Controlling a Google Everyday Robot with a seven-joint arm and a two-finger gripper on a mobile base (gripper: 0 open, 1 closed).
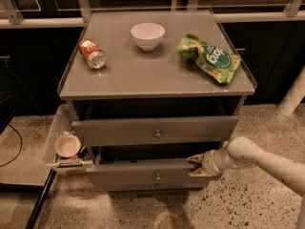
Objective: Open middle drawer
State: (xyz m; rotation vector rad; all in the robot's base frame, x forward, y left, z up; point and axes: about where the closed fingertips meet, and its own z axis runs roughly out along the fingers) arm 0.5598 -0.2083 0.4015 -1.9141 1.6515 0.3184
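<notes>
Reaching in from the right edge of the camera view, your robot's white arm [271, 163] sets the hand [198, 164] against the right end of the middle drawer [128, 174], at the top edge of its grey front. The hand is not clenched on that edge but released, its jaws parted. The middle drawer sits low in the grey desk [143, 78]. Its flat front, with a small round knob [157, 177], stands forward of the desk's body, and a dark gap shows above it. Directly over it, the taller top drawer [119, 130] also stands forward beneath the desk's surface. On that surface a white bowl [147, 35] stands near the back. An orange can [93, 54] lies on its side to the left of the bowl and a green snack bag [209, 58] lies to the right, all three well apart. A clear bin [52, 137] juts from the desk's left side, level with the drawers, and holds a small round cup [67, 146]. Below spreads a speckled floor [228, 204].
</notes>
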